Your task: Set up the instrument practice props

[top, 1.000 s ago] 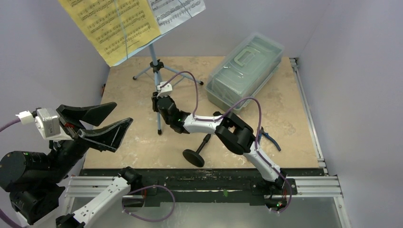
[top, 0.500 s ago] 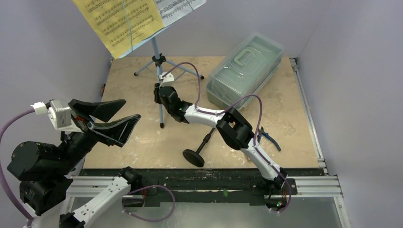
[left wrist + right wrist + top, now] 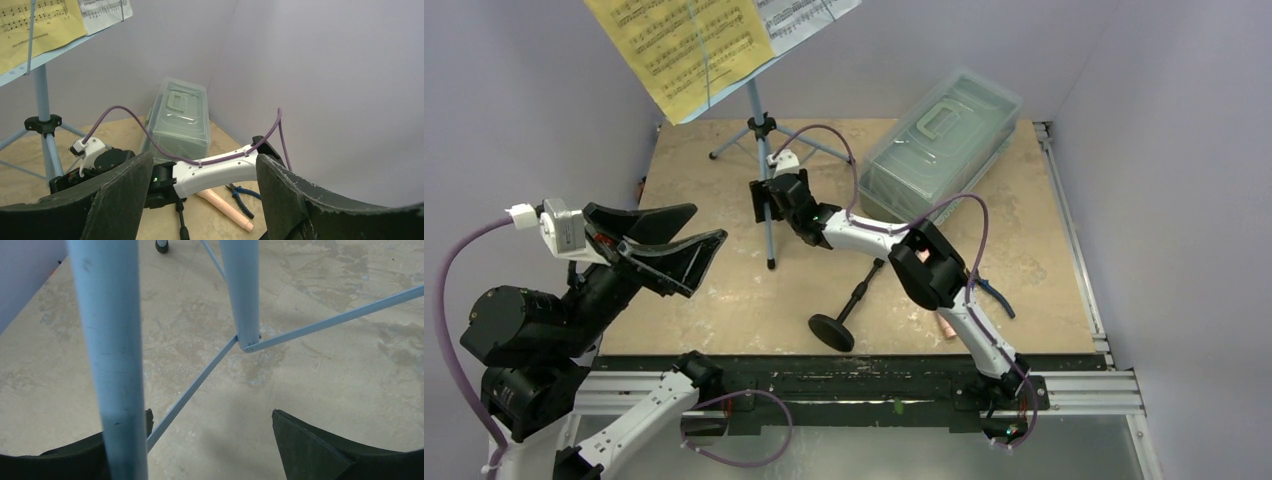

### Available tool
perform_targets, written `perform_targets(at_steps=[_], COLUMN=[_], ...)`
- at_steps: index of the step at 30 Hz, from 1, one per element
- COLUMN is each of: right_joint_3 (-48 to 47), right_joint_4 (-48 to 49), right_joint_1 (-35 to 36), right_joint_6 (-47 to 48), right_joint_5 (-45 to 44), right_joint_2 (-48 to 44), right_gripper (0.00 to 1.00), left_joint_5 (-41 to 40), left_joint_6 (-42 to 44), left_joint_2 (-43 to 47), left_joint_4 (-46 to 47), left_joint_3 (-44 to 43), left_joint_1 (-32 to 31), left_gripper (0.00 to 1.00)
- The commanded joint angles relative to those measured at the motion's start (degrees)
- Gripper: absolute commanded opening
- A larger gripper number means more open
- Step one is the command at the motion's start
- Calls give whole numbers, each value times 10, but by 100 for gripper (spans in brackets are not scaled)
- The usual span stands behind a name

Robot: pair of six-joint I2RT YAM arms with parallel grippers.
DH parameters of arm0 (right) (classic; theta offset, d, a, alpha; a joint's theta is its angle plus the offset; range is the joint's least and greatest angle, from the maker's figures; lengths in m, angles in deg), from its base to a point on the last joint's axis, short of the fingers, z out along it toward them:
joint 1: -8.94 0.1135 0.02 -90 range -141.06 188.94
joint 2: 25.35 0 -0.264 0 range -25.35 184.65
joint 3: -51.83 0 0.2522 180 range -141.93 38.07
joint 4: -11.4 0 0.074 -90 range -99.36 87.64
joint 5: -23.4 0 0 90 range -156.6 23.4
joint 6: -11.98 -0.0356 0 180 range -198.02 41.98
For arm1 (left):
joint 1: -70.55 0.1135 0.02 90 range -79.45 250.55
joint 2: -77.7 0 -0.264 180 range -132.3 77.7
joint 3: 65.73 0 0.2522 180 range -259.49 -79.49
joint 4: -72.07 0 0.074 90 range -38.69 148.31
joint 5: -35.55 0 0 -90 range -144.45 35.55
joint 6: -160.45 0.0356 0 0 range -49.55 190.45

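The light blue music stand (image 3: 767, 235) stands on its tripod at the back left of the board and carries yellow (image 3: 689, 45) and white music sheets (image 3: 799, 15). My right gripper (image 3: 769, 197) is open around the stand's front leg (image 3: 115, 365), which runs just in front of its left finger (image 3: 131, 432). The black mic stand (image 3: 854, 300) lies on its side near the front edge. Behind my right arm lies the peach-pink microphone (image 3: 225, 205). My left gripper (image 3: 707, 223) hangs open and empty, raised over the left side.
A clear lidded box (image 3: 939, 150) sits at the back right. Blue-handled pliers (image 3: 994, 295) lie to the right of my right arm, next to the microphone. Walls close in the board on three sides.
My right gripper has opened and let go of the stand's leg. The stand has shifted right and toward the back. My left arm has drifted a little up and right.
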Motion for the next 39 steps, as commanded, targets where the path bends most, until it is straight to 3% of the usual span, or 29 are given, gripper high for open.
perform_targets(at_steps=[1, 5, 10, 15, 20, 27, 36, 39], right_joint_3=[14, 65, 254, 471, 609, 706, 653, 624], right_joint_4=[-61, -122, -121, -127, -157, -133, -113, -124], right_joint_1=[-13, -11, -6, -7, -12, -13, -13, -13], right_joint_6=[40, 42, 28, -89, -302, -463, -468, -475], right_joint_5=[30, 63, 76, 34, -42, -45, -54, -66], right_joint_2=[-114, -191, -362, -540, -630, -643, -497, -451], right_gripper=[95, 99, 99, 99, 99, 95, 90, 80], left_joint_5=[-24, -33, -49, -60, -65, -10, 24, 27], left_joint_6=[-32, -49, -67, -82, -110, -178, -217, -200], left_joint_2=[-5, -1, 4, 10, 1, -18, 5, 8], left_joint_4=[43, 72, 98, 118, 159, 205, 238, 225], left_joint_3=[33, 65, 111, 164, 212, 250, 300, 298], left_joint_1=[-1, -1, -1, -1, -1, 0, 0, 0], left_gripper=[75, 75, 77, 77, 77, 74, 74, 74])
